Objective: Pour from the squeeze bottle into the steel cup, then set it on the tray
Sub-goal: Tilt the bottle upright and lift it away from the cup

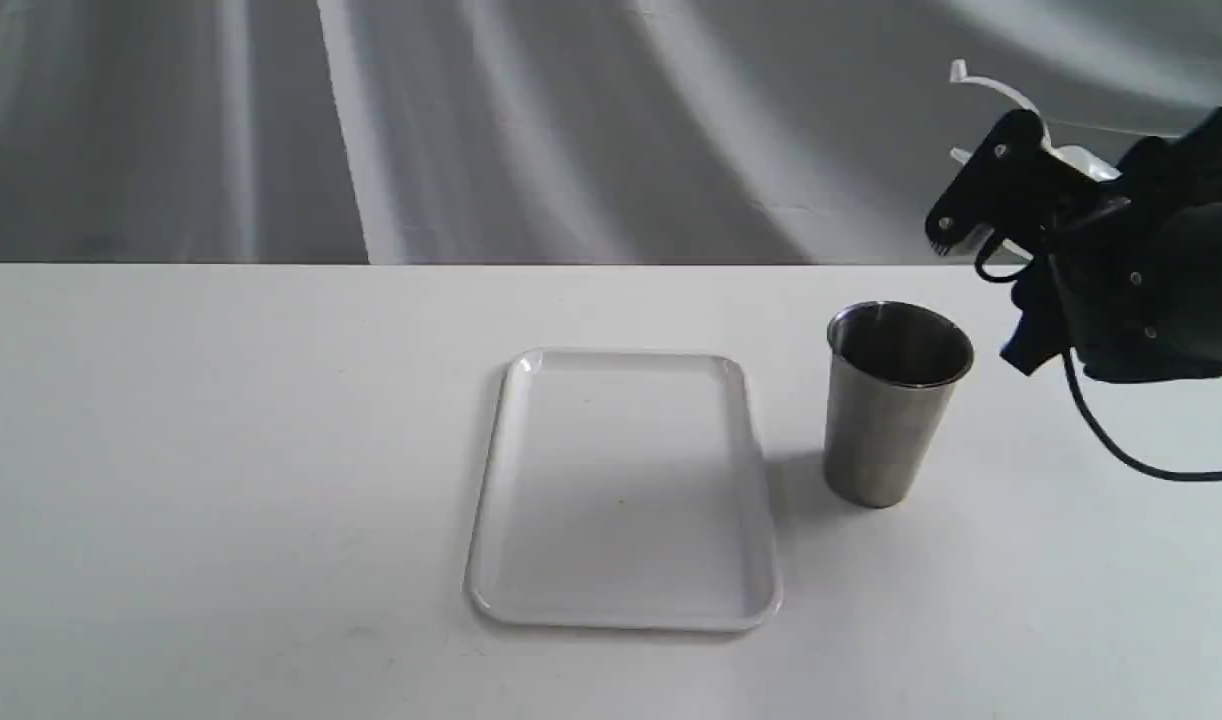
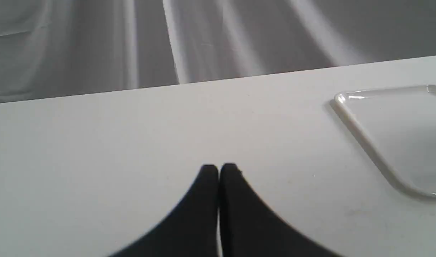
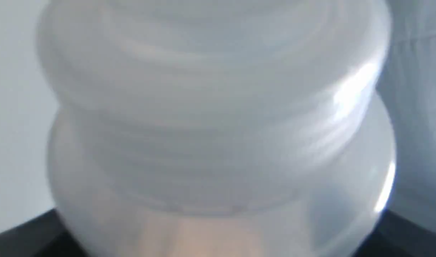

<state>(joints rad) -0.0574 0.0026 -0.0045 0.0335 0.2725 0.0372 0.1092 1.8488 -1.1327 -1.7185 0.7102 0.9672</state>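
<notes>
Up at the right of the scene, clear of the counter (image 1: 221,450): right gripper (image 1: 1011,185), fingers (image 3: 21,239) spread wide around the squeeze bottle (image 1: 1083,160) and clamped on its translucent body. In the right wrist view, blurred whitish plastic across nearly everything, with a faint amber tint next to the fingers. Thin cap strap (image 1: 991,85) sticking up and to the left past the black finger. Held higher than the steel cup (image 1: 891,410) and to its right, not touching it; how far tilted, hard to tell behind the gripper. Steel cup upright on the counter, just right of the tray (image 1: 626,356), a small gap between the two. Tray lying flat near the middle of the counter. Left gripper (image 2: 218,170) well above the counter, apart from the tray's corner, fingers pressed together with nothing between them. Beyond the counter's far edge, grey draped cloth (image 1: 571,120).
</notes>
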